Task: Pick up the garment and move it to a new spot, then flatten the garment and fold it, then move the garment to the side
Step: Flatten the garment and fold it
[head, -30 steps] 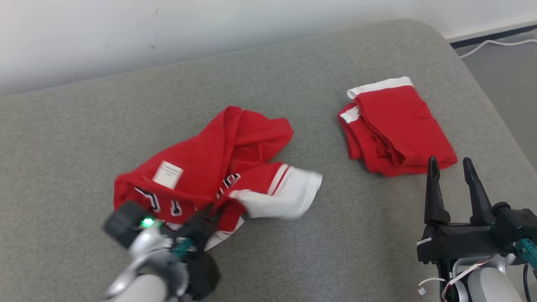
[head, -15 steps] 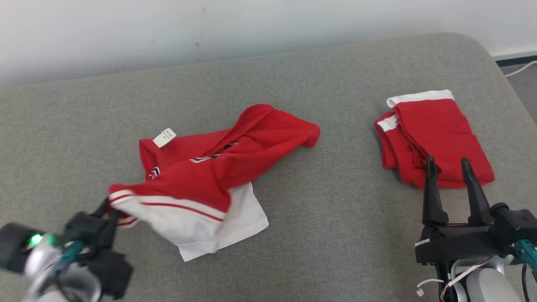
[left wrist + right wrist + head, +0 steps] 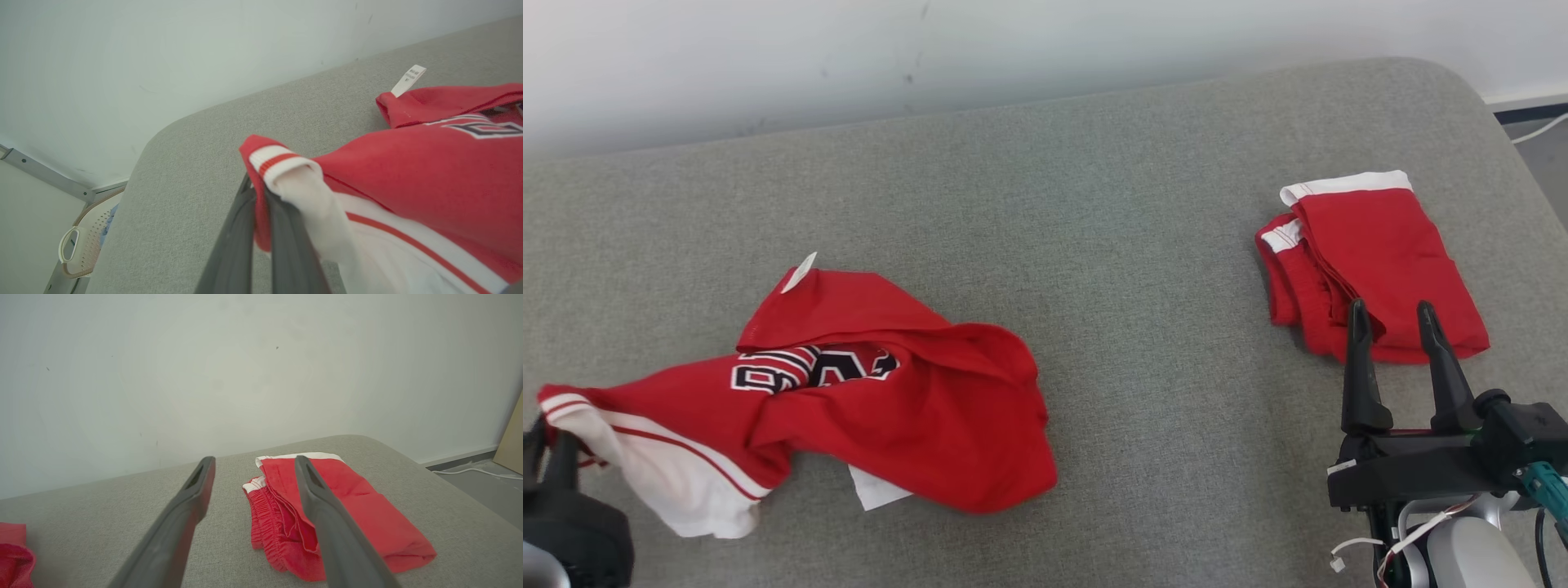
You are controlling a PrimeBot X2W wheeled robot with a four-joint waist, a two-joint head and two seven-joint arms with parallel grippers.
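Pinched between the pressed-together fingers of the left gripper (image 3: 258,192): the white, red-striped hem of the red jersey (image 3: 890,408), bunched around the fingertips. Trailing from that grip toward the right gripper's side, crumpled and lying on the grey cushion (image 3: 1094,245), with black-and-white lettering (image 3: 809,367) showing in a fold and a white label (image 3: 799,272) sticking up on the edge nearest the wall. Spread wide and holding nothing: the right gripper (image 3: 1390,314), fingers pointing toward the wall. Just ahead of its fingertips, folded red shorts (image 3: 1372,261) with a white band along the far end, flat on the same cushion and well apart from the jersey; impossible to tell whether touched by the fingertips. Beyond both grippers, a pale wall (image 3: 261,375). Off to the right gripper's outer side, a white cable (image 3: 470,471) on the floor.
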